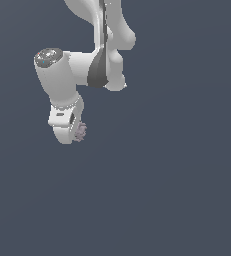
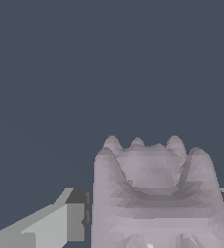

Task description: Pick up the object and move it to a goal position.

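Bumpy pinkish-grey lump (image 2: 152, 193) fills wrist cam, wedged right up against my finger pad (image 2: 60, 225) on one side, other finger barely peeking out behind it. From exterior view, my gripper (image 1: 76, 131) clamped on lump (image 1: 80, 131), hanging in mid-air under white arm (image 1: 62, 75). Plain dark blue-grey backdrop all round.

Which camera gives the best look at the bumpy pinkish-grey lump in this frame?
The wrist view: the lump fills much of the frame, its knobbly surface clear, with a claw finger beside it. In the exterior view it is only a tiny speck at the claw, partly hidden.
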`<state>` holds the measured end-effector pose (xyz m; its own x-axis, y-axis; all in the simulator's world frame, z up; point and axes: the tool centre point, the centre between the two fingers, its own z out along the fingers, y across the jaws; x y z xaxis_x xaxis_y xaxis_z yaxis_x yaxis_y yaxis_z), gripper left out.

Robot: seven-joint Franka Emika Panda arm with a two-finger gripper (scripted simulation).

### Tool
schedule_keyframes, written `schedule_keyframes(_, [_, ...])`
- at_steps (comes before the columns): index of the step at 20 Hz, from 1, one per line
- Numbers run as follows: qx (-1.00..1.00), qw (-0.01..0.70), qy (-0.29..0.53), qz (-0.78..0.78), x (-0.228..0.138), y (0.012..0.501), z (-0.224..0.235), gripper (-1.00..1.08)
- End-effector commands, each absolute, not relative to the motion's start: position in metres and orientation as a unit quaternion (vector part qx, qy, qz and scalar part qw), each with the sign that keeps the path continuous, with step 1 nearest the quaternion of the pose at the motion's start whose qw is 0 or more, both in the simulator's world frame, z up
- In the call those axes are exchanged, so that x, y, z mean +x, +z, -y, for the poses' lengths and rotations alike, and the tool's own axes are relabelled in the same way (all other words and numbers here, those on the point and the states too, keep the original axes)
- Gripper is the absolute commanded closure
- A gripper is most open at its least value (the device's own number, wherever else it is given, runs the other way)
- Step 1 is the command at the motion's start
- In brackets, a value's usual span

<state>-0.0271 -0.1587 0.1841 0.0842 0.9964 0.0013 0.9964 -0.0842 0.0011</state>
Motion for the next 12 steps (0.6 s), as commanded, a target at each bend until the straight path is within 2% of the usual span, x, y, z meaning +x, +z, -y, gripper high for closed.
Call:
schedule_keyframes(1, [-0.736,0.000,-0.001,0.677,-0.026,0.194,0.179,1.08])
schedule_keyframes(6, [-0.736,0.000,0.000,0.677,-0.022,0.207,0.205,1.08])
schedule_keyframes(12, [-0.736,0.000,0.000,0.677,-0.021,0.212,0.215,1.08])
